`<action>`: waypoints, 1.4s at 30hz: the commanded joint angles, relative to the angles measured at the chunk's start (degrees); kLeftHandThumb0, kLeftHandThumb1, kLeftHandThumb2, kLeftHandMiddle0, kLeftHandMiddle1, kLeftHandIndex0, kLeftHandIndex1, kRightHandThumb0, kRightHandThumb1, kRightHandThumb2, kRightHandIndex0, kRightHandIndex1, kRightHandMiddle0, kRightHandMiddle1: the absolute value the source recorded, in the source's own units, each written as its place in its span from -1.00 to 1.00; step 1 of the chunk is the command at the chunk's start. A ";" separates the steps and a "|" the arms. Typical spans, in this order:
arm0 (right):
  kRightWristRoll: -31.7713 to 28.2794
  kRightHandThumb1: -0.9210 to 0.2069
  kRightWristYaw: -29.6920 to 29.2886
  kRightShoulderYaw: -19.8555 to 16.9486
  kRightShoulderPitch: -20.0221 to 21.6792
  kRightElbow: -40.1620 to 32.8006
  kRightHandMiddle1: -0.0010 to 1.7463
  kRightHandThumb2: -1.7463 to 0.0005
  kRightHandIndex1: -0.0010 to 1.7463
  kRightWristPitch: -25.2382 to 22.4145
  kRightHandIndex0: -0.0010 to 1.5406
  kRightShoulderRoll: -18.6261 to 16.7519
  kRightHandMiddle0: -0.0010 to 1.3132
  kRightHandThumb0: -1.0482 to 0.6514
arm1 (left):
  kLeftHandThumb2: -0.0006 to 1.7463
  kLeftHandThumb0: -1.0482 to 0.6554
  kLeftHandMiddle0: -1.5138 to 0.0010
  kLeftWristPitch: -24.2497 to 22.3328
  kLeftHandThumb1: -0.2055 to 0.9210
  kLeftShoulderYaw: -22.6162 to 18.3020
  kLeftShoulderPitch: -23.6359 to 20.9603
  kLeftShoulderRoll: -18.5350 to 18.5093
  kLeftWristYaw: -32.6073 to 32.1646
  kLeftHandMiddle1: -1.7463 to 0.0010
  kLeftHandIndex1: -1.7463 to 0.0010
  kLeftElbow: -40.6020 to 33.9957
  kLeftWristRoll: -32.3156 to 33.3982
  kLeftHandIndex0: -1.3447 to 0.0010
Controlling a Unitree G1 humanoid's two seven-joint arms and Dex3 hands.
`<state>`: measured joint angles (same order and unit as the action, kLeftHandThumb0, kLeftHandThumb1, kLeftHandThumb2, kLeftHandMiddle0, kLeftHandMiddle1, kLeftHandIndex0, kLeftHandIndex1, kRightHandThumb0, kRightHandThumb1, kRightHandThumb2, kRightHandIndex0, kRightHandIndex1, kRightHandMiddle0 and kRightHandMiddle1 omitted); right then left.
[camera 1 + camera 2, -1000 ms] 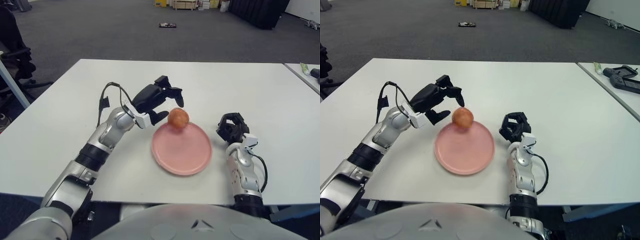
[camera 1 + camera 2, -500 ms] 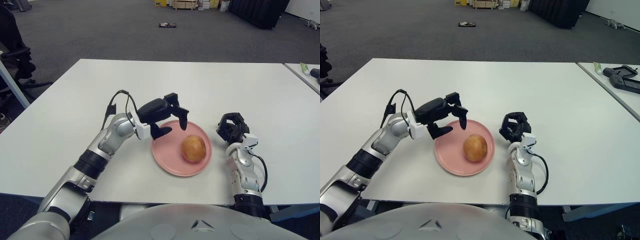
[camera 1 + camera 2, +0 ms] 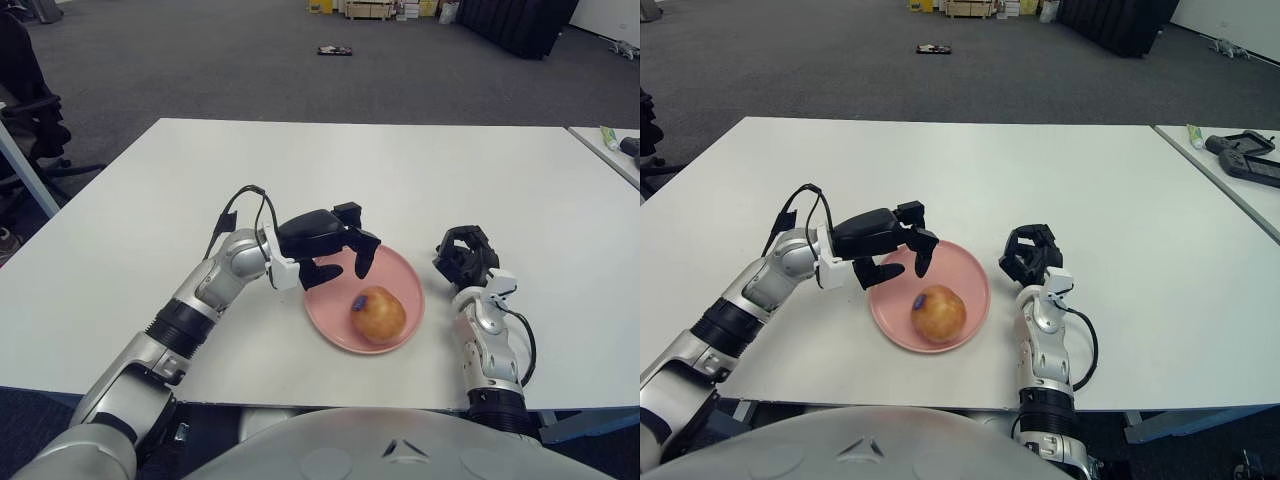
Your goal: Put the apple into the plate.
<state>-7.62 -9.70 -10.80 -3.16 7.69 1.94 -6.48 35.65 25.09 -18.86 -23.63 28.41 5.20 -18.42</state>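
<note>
apple resting in plate | left robot hand hovering just behind-left, fingers released | right robot hand idling open, empty

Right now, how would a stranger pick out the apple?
Find the white table, then the pink plate near its front edge. The apple lies on the plate's near side, below the left hand: the only round, yellow-red thing there.

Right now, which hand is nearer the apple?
Left. The left hand hovers open over the plate's far-left edge, just beyond the apple; the right hand rests on the table, off the plate's right side.
</note>
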 commanded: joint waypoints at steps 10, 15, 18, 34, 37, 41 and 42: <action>-0.93 -0.21 -0.30 -0.67 -1.00 2.70 1.00 -0.29 1.00 -1.42 0.22 -0.68 -0.26 -0.27 | 0.58 0.23 0.30 -0.83 -0.16 -0.33 0.06 -0.08 0.96 -1.00 -1.00 -0.05 0.15 0.22; -0.52 -0.21 -0.25 -0.44 -1.13 2.59 1.00 -0.29 1.00 -1.45 0.24 -0.46 -0.26 -0.27 | 0.58 0.23 0.30 -1.13 -0.16 -0.36 0.34 0.00 1.18 -1.00 -1.00 -0.19 0.20 0.22; -0.36 -0.22 -0.24 -0.34 -1.26 2.42 1.00 -0.29 1.00 -1.64 0.25 -0.35 -0.26 -0.27 | 0.58 0.23 0.30 -1.23 -0.16 -0.38 0.50 0.06 1.15 -1.00 -1.00 -0.38 0.11 0.22; -0.38 -0.22 -0.45 -0.29 -1.48 1.70 1.00 -0.29 1.00 -2.61 0.25 -0.36 -0.26 -0.27 | 0.59 0.23 0.29 -1.65 -0.17 -0.73 1.06 0.03 1.04 -1.00 -1.00 -1.12 -0.10 0.22; -0.44 -0.22 -0.45 -0.30 -1.55 1.51 1.00 -0.28 1.00 -2.77 0.24 -0.42 -0.27 -0.27 | 0.58 0.23 0.29 -2.03 -0.16 -0.80 1.15 0.04 1.27 -1.00 -1.00 -1.18 0.37 0.22; -0.44 -0.23 -0.32 -0.25 -1.67 1.32 1.00 -0.28 1.00 -2.82 0.24 -0.40 -0.27 -0.27 | 0.58 0.23 0.30 -2.45 -0.16 -0.79 1.28 0.14 1.42 -1.00 -1.00 -1.24 0.63 0.22; -0.43 -0.23 -0.28 -0.23 -1.68 1.31 1.00 -0.27 1.00 -2.79 0.24 -0.39 -0.27 -0.27 | 0.58 0.23 0.30 -2.55 -0.16 -0.78 1.30 0.17 1.44 -1.00 -1.00 -1.22 0.67 0.22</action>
<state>-7.61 -9.63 -10.84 -3.37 7.52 2.25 -6.41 33.87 24.92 -17.59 -23.32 29.39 4.52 -18.26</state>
